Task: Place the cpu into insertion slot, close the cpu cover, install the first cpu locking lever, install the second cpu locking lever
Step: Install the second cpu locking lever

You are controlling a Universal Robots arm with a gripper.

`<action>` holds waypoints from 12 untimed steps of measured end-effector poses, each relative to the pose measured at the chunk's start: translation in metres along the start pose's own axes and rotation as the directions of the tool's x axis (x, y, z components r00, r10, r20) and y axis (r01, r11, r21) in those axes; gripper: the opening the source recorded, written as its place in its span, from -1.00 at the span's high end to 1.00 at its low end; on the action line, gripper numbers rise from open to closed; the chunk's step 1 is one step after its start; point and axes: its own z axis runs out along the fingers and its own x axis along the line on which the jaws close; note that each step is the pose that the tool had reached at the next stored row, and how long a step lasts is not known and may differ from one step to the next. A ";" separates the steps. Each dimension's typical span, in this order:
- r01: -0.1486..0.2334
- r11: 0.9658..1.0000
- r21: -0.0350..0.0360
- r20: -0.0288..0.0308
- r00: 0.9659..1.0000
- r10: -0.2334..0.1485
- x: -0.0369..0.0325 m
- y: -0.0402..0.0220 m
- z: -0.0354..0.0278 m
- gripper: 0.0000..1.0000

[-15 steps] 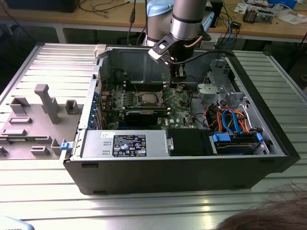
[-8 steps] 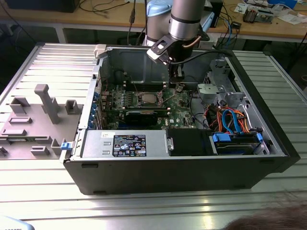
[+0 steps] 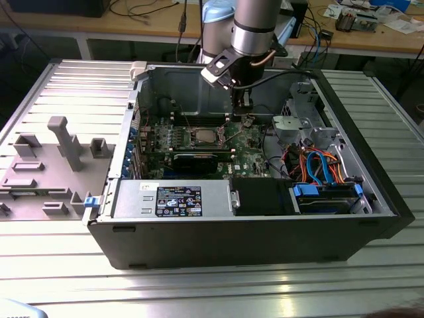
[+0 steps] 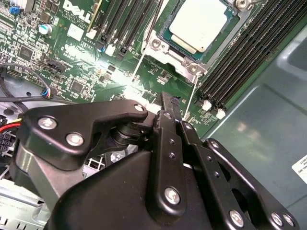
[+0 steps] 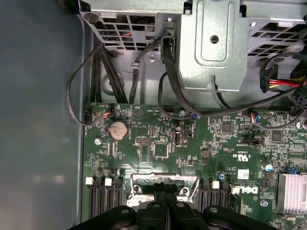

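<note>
Gripper (image 4: 169, 108) over the green board (image 4: 86, 67), fingers together and holding nothing.
The cpu (image 4: 199, 24) lies in the insertion slot (image 4: 189, 64) mid-board, near 2 banks of memory slots (image 4: 240, 57).

Approach from above: the computer case (image 3: 252, 232) lies with its side off, so the green motherboard (image 3: 245, 149) is reachable from overhead.
Around the insertion slot (image 3: 204, 137): long memory slots (image 4: 249, 62) flank it on both sides.
Exterior view's right: drive cage (image 3: 298, 126) and orange and blue cables (image 3: 318, 165) crowd the board edge.
Near side: power supply (image 3: 172, 199) stands beside the board.
Occupying: gripper (image 3: 242, 114) hangs low over the board.
</note>
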 end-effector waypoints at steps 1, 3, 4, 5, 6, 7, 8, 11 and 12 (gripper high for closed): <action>0.000 1.000 0.000 0.000 1.000 0.000 0.0000 -0.0007 0.0001 0.79; 0.000 1.000 0.000 0.000 1.000 0.000 0.0002 -0.0043 0.0004 0.79; 0.000 1.000 0.000 0.000 1.000 0.000 0.0003 -0.0067 0.0005 0.79; 0.000 1.000 0.000 0.000 1.000 0.000 0.0006 -0.0120 0.0006 0.79; 0.000 1.000 0.000 0.000 1.000 0.000 0.0008 -0.0171 0.0008 0.79; 0.000 1.000 0.000 0.000 1.000 0.000 0.0009 -0.0184 0.0008 0.79; 0.000 1.000 0.000 0.000 1.000 0.000 0.0009 -0.0180 0.0008 0.79; 0.000 1.000 0.000 0.000 1.000 0.000 0.0007 -0.0141 0.0007 0.79; 0.000 1.000 0.000 0.000 1.000 0.000 0.0006 -0.0112 0.0006 0.79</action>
